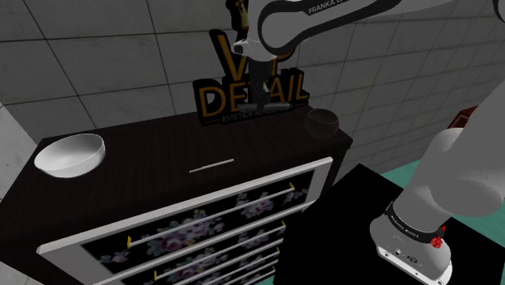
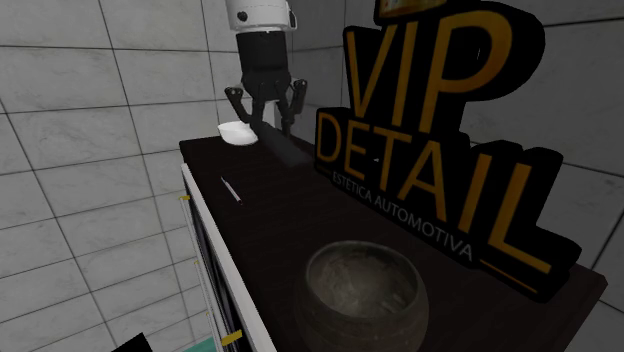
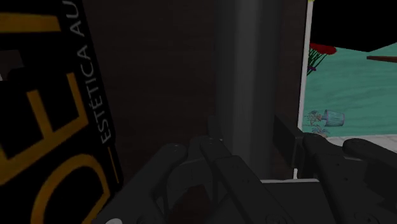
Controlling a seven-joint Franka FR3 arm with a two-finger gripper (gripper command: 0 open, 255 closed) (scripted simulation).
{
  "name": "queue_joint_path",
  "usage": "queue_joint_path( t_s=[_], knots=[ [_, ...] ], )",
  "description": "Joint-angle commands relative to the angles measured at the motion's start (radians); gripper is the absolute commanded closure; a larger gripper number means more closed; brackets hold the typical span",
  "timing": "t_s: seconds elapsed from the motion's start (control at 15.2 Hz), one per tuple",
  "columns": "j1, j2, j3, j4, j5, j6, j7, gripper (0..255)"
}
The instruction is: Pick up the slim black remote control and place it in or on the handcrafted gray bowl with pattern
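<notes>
Hand (image 2: 265,122): is hovering above the dresser (image 1: 162,138) in front of the VIP DETAIL sign (image 2: 430,150), fingers closed on the remote control.
Remote control (image 1: 212,166): is held between the fingers above the dresser.
Gray bowl (image 2: 362,295): is sitting upright at one end of the dresser.
White bowl (image 1: 71,154): is sitting at the other end.

The hand (image 2: 265,122) hangs pointing down, jaws closed on the remote control.

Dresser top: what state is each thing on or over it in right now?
End effector: closed on the remote, above the dresser top.
Remote: held in the gripper.
Dark bowl: upright, empty.
White bowl: upright, empty.
Drawers: shut.
</notes>
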Motion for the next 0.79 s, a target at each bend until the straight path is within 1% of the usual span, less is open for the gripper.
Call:
queue_joint_path(
  t_s=[0.0, 0.33, 0.73],
  knots=[
    [-0.015, -0.054, -0.02, -0.058, 0.003, 0.005, -0.038, 255],
    [-0.057, -0.176, -0.081, -0.19, -0.003, 0.019, -0.137, 255],
    [-0.113, -0.302, -0.167, -0.311, -0.032, 0.02, -0.26, 255]
  ],
)
